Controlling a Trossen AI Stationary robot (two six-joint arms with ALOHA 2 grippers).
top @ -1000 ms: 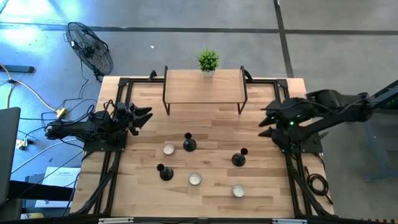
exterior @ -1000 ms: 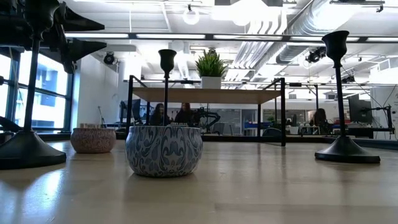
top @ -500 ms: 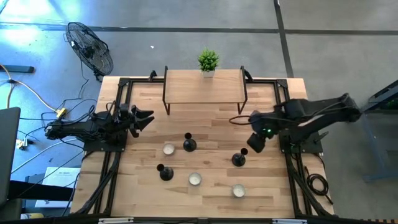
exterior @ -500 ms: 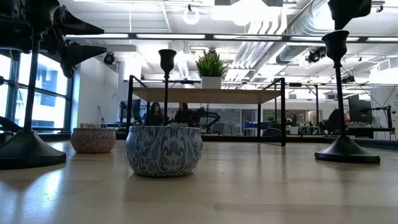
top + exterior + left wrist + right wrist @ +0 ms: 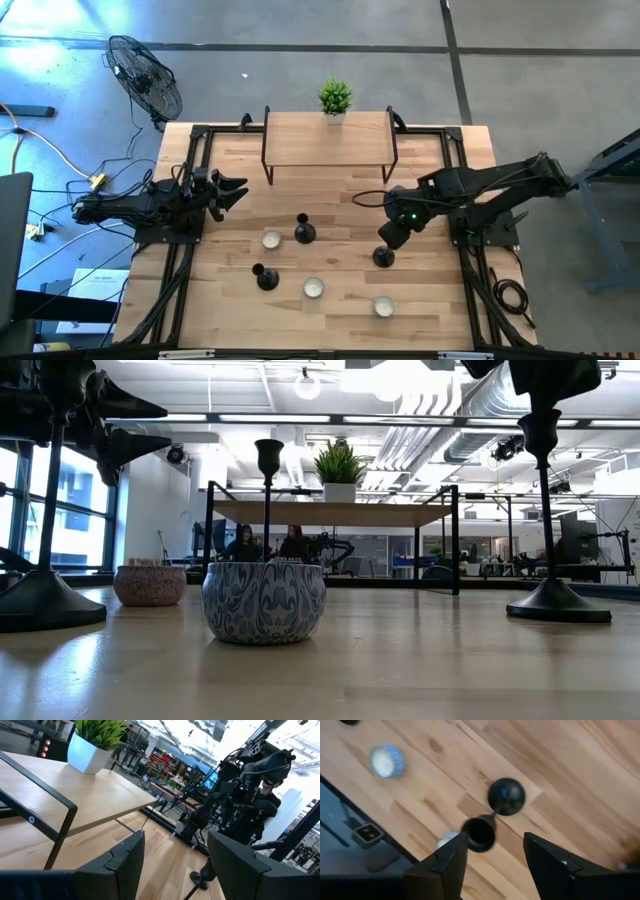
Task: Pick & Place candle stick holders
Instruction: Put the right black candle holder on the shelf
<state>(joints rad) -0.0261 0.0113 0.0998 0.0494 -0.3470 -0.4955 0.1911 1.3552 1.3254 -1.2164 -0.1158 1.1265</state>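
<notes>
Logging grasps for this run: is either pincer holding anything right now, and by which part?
Nothing is held. The right pincer is open above a candle stick holder, its cup between the fingers but ungripped. The left pincer waits open at the table's left edge.

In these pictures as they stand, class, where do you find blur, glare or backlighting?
Right wrist view: the candlestick and tealight look soft. Low view: bright ceiling lights backlight the candlesticks into silhouettes. High view: blue glare in the corner beside the fan.

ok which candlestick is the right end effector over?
The rightmost candlestick: the right end effector hangs open right above its cup. The middle one and the left one stand clear of both arms.
</notes>
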